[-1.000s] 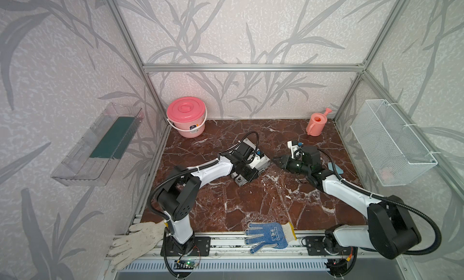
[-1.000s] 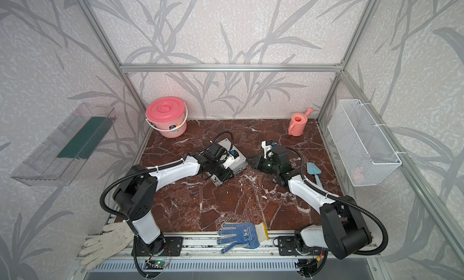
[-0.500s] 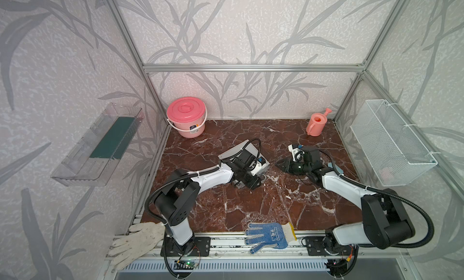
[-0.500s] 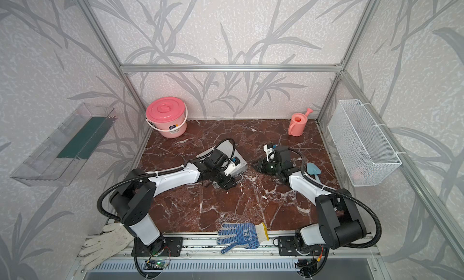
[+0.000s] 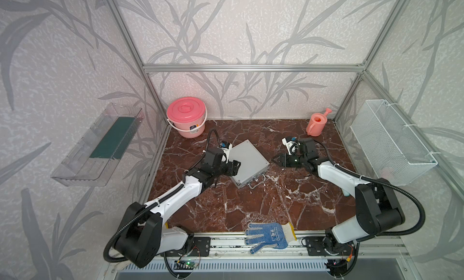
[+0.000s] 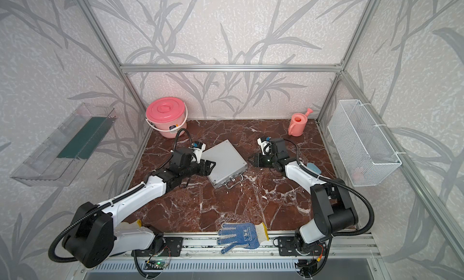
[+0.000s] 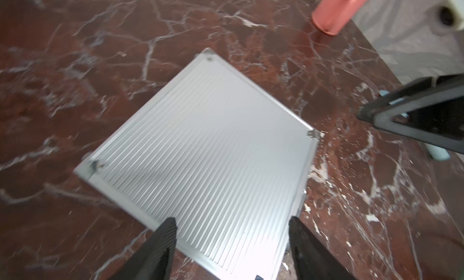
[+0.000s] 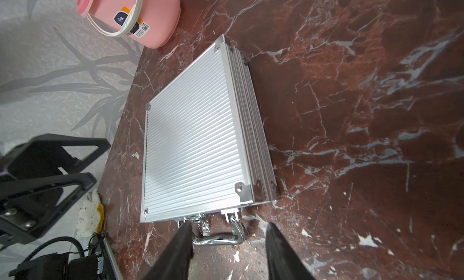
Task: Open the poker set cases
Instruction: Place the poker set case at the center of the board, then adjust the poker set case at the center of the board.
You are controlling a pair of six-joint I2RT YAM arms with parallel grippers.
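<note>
We see the closed poker set case (image 5: 247, 163) flat on the table (image 5: 251, 206). The left end effector (image 5: 236, 167) is spread wide at its edge. The right end effector (image 5: 276, 160) is parted just beside it. Both are empty.

Clearance around the case (image 5: 247, 163)
I see open marble (image 5: 251, 211) in front of it for a low approach; the bucket (image 5: 186, 116) and watering can (image 5: 316, 123) obstruct only the rear corners, well apart from it.

The flat silver ribbed-aluminium case (image 5: 248, 163) lies on the red-brown marble tabletop (image 5: 251, 208), between the left end effector (image 5: 234, 167) and the right end effector (image 5: 276, 160); a pink lidded bucket (image 5: 186, 115) stands behind, leftwards.
</note>
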